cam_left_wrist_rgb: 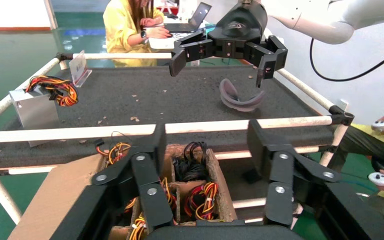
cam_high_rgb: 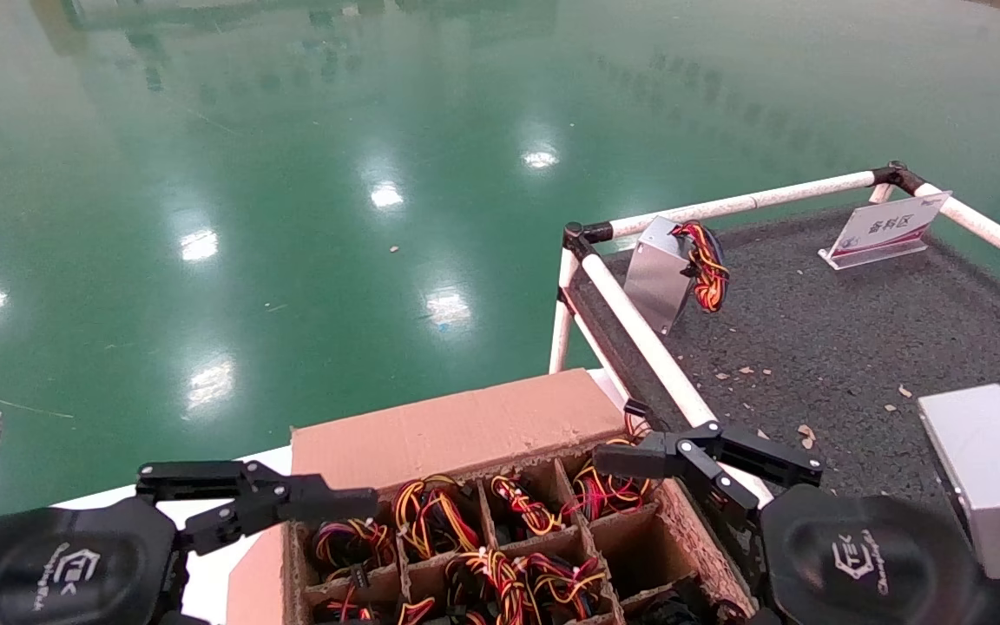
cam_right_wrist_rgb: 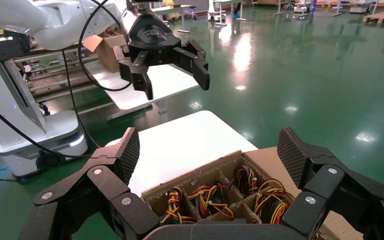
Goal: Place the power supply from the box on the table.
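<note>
Hovering over the right edge of the box [cam_high_rgb: 483,512], the right gripper [cam_high_rgb: 708,460] holds nothing, its two black fingers spread wide apart. The left gripper [cam_high_rgb: 257,499] hangs at the box's left side, jaws likewise parted and empty. From each wrist view the opposite gripper is seen raised and splayed, with no object between its fingers.

The box is a brown cardboard carton with one flap [cam_high_rgb: 457,430] folded outward on the far side. An internal cardboard grid divides it into square cells. Most visible cells contain looped bundles of red, yellow, orange and black wires [cam_high_rgb: 430,512]; the metal cases beneath them cannot be made out. One cell near the right gripper appears unfilled, showing bare cardboard.

One power supply [cam_high_rgb: 665,273] stands on the table [cam_high_rgb: 856,347], tilted on edge in the far left corner just beside the white tube rail [cam_high_rgb: 639,334]. Its wire loop [cam_high_rgb: 707,265] hangs off the upper end. The left wrist view confirms the same unit [cam_left_wrist_rgb: 35,110] resting at that corner against the rail.

The table surface is dark grey and speckled, with small scattered brown scraps [cam_high_rgb: 804,431]. A tilted white sign card [cam_high_rgb: 886,227] sits near the far right corner. A purple curved object [cam_left_wrist_rgb: 237,97] lies on the table in the left wrist view; its nature cannot be determined. The box sits lower than the table, just beside the near rail. A glossy green floor [cam_high_rgb: 292,174] surrounds the station.
</note>
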### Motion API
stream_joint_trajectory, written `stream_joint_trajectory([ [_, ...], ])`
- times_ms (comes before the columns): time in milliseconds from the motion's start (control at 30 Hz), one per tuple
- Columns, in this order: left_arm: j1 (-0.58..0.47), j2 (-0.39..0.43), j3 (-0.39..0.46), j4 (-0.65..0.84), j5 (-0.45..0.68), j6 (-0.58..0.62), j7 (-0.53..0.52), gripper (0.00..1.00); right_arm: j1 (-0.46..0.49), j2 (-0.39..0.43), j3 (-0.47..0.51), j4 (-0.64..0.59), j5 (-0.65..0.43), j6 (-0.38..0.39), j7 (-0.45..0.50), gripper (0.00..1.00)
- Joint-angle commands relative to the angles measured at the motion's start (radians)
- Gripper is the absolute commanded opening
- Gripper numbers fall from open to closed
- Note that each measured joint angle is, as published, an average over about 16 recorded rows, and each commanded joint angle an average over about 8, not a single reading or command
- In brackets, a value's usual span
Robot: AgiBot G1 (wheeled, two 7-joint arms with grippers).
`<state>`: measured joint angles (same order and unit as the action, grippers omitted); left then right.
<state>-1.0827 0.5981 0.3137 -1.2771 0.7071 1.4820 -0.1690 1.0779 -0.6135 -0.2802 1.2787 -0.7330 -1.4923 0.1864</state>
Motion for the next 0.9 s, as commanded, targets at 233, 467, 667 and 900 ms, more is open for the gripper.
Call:
stream_joint_trajectory([
  [233, 0.000, 0.000, 0.000, 0.000, 0.000, 0.000, 0.000, 0.00, 0.000, 0.000, 0.000, 0.000, 0.000, 0.000, 0.000, 1.00],
  [467, 0.000, 0.000, 0.000, 0.000, 0.000, 0.000, 0.000, 0.00, 0.000, 0.000, 0.000, 0.000, 0.000, 0.000, 0.000, 1.00],
  [667, 0.000, 0.000, 0.000, 0.000, 0.000, 0.000, 0.000, 0.00, 0.000, 0.000, 0.000, 0.000, 0.000, 0.000, 0.000, 1.00],
  [900, 0.000, 0.000, 0.000, 0.000, 0.000, 0.000, 0.000, 0.04, 0.000, 0.000, 0.000, 0.000, 0.000, 0.000, 0.000, 1.00],
])
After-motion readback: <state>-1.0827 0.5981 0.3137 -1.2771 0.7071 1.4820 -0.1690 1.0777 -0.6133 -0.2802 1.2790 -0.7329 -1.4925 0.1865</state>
